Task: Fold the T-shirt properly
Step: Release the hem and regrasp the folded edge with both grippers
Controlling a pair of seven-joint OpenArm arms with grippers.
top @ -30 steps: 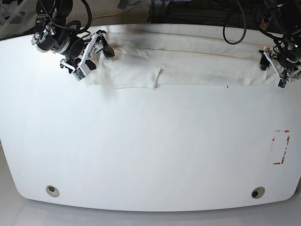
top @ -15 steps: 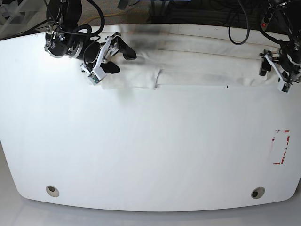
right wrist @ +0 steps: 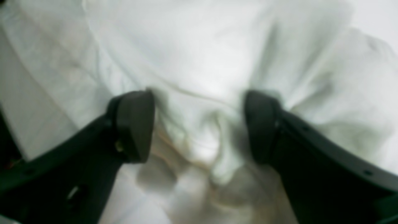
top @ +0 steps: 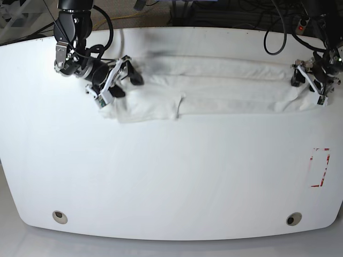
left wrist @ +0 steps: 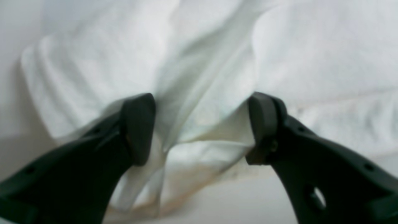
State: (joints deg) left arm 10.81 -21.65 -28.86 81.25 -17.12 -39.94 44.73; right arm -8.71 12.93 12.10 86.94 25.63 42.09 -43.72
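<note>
Base view: T-shirt [top: 214,85] hugs far table [top: 171,176] edge; near side apparently bare.

White T-shirt [top: 214,80], plain side up, folded into a long narrow band, lying flat across the far side of the counter [top: 171,171], ends rumpled

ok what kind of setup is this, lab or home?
Looks like a robot lab bench: a bare white table with corner holes, a red tape marker, loose cables behind, and one T-shirt.

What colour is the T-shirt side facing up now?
Plain white T-shirt, no print visible; clearest in the base view.
</note>
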